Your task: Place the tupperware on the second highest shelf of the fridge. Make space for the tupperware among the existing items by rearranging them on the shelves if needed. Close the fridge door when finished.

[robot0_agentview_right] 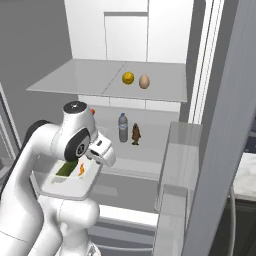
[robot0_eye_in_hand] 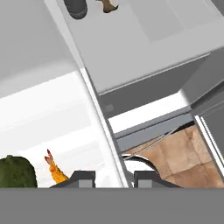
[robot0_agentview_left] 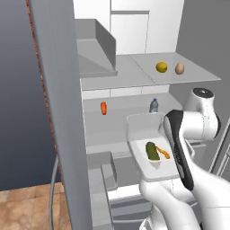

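Note:
My gripper (robot0_agentview_right: pixel 94 167) is shut on the right rim of the tupperware (robot0_agentview_right: pixel 65 186), a shallow white tub holding a green piece (robot0_agentview_left: pixel 152 151) and an orange piece (robot0_agentview_left: pixel 164 154). I hold the tupperware (robot0_agentview_left: pixel 134 130) level in front of the open fridge (robot0_agentview_left: pixel 130 27), at the height of the shelf (robot0_agentview_left: pixel 117 119) carrying a red-orange piece (robot0_agentview_left: pixel 103 108) and a bottle (robot0_agentview_left: pixel 154 105). The shelf above (robot0_agentview_left: pixel 134 74) carries a yellow fruit (robot0_agentview_left: pixel 161 67) and a tan egg (robot0_agentview_left: pixel 179 68). The hand view has the fingertips (robot0_eye_in_hand: pixel 85 177) straddling the tub's rim (robot0_eye_in_hand: pixel 98 118). The fridge's top is out of frame, so the shelves' ranks are unclear.
Both fridge doors stand open: the left one (robot0_agentview_left: pixel 58 112) close beside the arm, the right one (robot0_agentview_right: pixel 220 125) with door bins (robot0_agentview_right: pixel 180 150). A small brown item (robot0_agentview_right: pixel 136 134) stands beside the bottle (robot0_agentview_right: pixel 123 127). Tiled floor (robot0_eye_in_hand: pixel 175 153) lies below.

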Tool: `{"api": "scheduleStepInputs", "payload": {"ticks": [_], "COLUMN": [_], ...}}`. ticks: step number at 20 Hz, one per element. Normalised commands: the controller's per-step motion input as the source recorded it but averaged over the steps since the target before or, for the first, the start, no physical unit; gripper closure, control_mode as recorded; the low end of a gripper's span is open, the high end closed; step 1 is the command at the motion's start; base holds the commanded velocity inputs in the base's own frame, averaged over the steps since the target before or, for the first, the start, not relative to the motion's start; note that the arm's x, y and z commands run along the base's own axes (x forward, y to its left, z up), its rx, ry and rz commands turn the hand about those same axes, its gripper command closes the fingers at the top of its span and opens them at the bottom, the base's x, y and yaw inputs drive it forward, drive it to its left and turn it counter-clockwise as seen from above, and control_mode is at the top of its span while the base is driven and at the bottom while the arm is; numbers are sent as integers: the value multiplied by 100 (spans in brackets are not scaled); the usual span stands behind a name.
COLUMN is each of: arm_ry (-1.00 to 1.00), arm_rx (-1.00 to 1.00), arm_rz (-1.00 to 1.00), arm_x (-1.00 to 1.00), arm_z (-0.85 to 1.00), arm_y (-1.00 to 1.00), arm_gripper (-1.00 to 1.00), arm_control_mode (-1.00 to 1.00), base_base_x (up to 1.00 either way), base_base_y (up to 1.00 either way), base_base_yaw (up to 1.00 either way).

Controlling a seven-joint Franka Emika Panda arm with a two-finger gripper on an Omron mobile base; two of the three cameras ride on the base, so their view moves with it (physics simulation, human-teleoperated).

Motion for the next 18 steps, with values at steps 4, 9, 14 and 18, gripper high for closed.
{"api": "scheduleStepInputs", "payload": {"ticks": [4,9,14,18], "arm_ry": [0,0,0,0], "arm_rx": [8,6,1,0], "arm_rz": [-32,-9,0,0], "arm_x": [42,40,46,49], "arm_z": [0,0,-2,-10], "arm_y": [16,37,26,7], "arm_gripper": [100,100,100,100], "arm_control_mode": [-100,-100,-100,-100], "base_base_x": [0,0,0,0], "base_base_y": [0,0,0,0], "base_base_yaw": [0,0,0,0]}}
